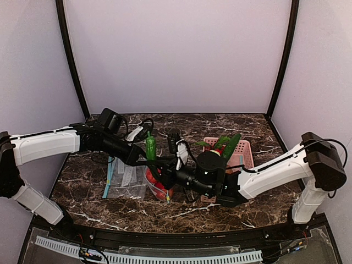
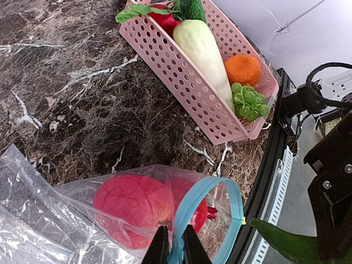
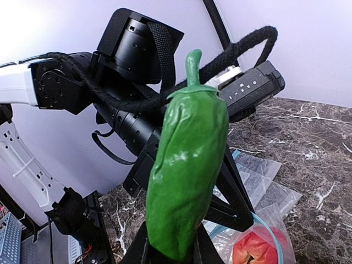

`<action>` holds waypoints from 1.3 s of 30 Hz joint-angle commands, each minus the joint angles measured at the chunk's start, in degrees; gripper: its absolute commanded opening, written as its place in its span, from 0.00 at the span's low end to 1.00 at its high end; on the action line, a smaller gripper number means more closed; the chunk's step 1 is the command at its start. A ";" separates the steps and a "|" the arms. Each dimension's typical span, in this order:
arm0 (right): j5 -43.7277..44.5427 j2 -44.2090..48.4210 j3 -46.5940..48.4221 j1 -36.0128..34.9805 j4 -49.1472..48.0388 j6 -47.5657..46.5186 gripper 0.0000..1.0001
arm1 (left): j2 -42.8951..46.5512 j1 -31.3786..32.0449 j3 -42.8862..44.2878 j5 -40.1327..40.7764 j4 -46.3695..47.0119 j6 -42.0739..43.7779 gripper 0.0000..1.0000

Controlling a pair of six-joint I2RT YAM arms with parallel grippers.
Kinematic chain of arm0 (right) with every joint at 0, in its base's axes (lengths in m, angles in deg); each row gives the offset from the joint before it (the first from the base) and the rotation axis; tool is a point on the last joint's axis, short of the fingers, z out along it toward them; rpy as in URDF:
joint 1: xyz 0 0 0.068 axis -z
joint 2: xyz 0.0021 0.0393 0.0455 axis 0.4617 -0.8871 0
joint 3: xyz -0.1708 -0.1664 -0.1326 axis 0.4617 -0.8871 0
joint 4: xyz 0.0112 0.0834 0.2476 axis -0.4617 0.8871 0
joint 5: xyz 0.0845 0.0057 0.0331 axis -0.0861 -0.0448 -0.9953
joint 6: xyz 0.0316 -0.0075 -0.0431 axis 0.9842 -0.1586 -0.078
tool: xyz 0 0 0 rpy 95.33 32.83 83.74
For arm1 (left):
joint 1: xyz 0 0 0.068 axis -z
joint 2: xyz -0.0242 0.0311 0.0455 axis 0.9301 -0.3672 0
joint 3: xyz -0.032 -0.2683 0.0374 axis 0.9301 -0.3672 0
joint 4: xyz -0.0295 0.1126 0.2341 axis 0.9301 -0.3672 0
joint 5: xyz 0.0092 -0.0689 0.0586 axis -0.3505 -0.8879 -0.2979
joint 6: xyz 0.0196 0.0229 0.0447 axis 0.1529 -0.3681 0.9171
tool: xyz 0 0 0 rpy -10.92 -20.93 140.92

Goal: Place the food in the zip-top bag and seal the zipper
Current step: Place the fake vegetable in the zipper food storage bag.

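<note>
Two red fruits (image 2: pixel 132 203) are already in the zip-top bag (image 2: pixel 82 192), and the left gripper (image 2: pixel 176 243) pinches the blue zipper (image 2: pixel 188 208) tight to hold the mouth open. The right gripper (image 3: pixel 168 247) grips the green chili pepper (image 3: pixel 190 165) upright just above the bag; that must go in, then the zipper needs closing. The pink basket (image 2: pixel 181 77) sits nearby, and the fruits may crowd the mouth.
</note>
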 commanded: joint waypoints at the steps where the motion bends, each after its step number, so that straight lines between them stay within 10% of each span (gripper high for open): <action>1: 3.27 -1.27 -1.96 -0.53 -4.63 1.18 0.00 | 1.02 0.27 -0.67 -1.30 0.35 0.09 0.10; 18: 6.58 -4.15 -5.06 -2.19 -6.47 1.69 0.00 | 0.69 -1.18 -1.37 -6.27 2.87 -1.97 0.10; 39: -1.02 -3.04 -2.34 -2.24 15.08 5.97 0.00 | 1.23 -1.62 -1.47 -5.08 2.74 -1.98 0.10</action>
